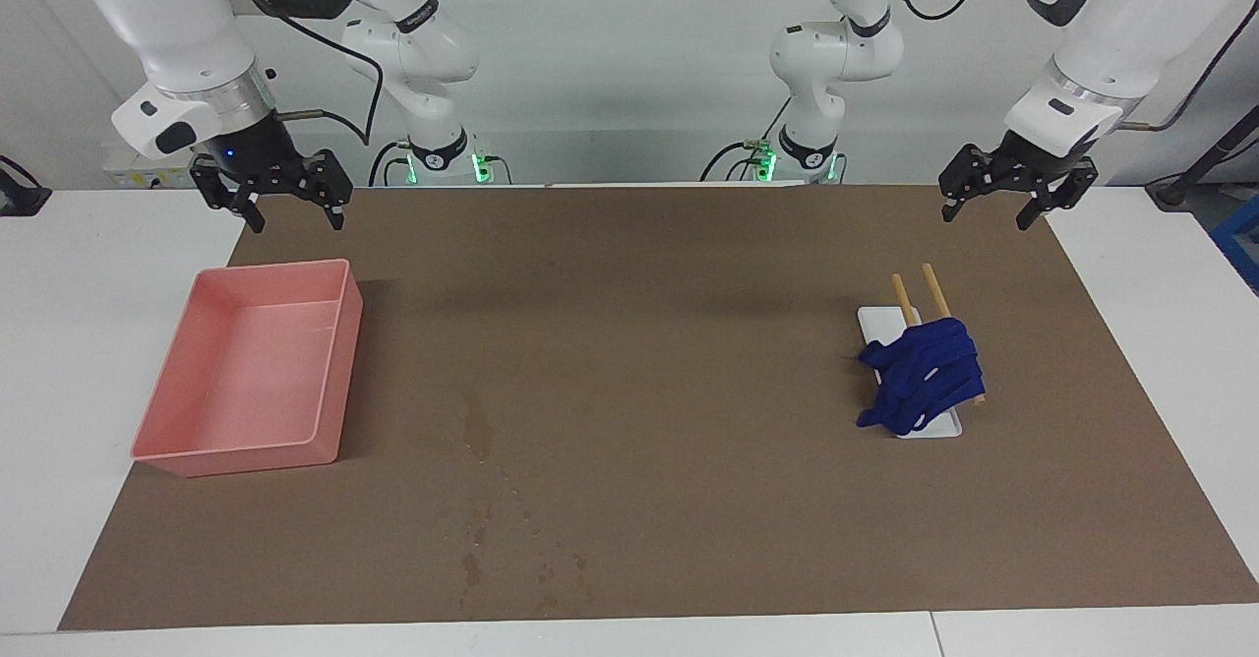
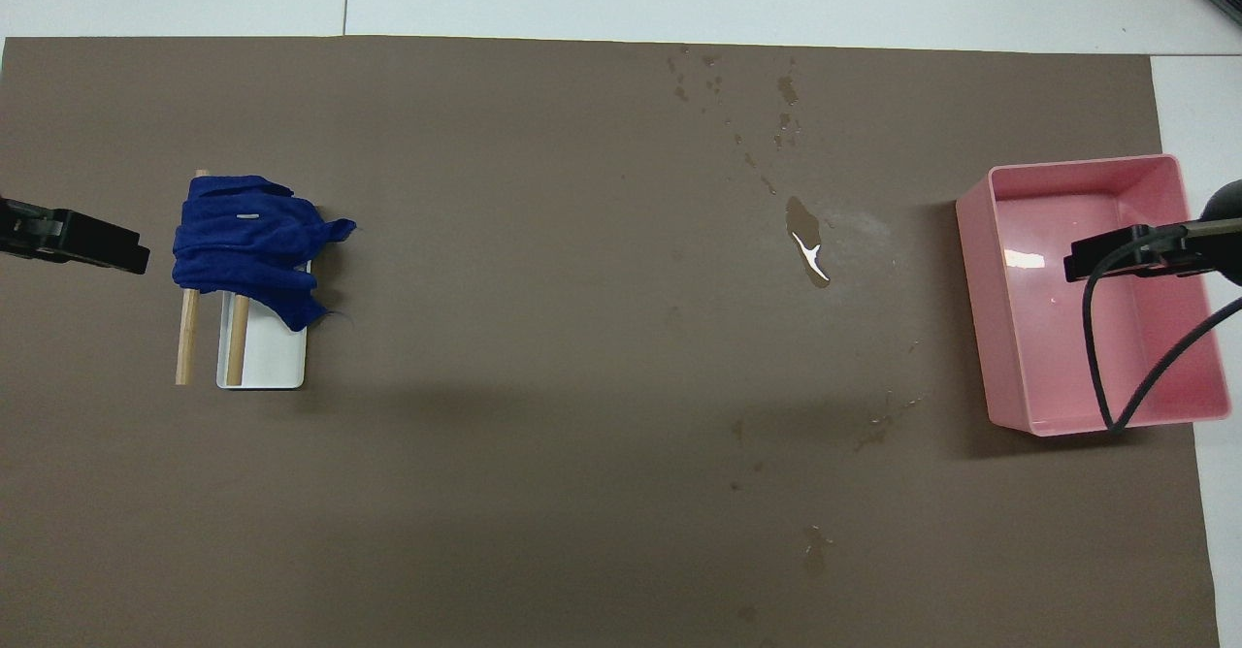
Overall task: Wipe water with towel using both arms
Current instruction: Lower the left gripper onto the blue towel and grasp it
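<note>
We're at the start: nothing grasped, nothing wiped yet. The left gripper hangs with fingers spread and empty above the mat's edge at its own end of the table; the right gripper does the same at its end, high above the pink tray. Both arms look parked.

The towel lies bunched over two wooden sticks and a small white tray at the left arm's end of the brown mat. The water is a thin streak mid-mat beside the pink tray, with droplets scattered farther from the robots and a few nearer.

Our read of the next move: the left gripper drops onto the towel and pinches a raised fold, lifting clear of the sticks without dragging them. Then carry or hand it over toward the streak.

Hard to tell: the overhead view shows only the gripper tips at the frame edges, the towel hides part of the white tray and sticks, and faint droplets blend into the mat, so the spill's full extent is uncertain.
</note>
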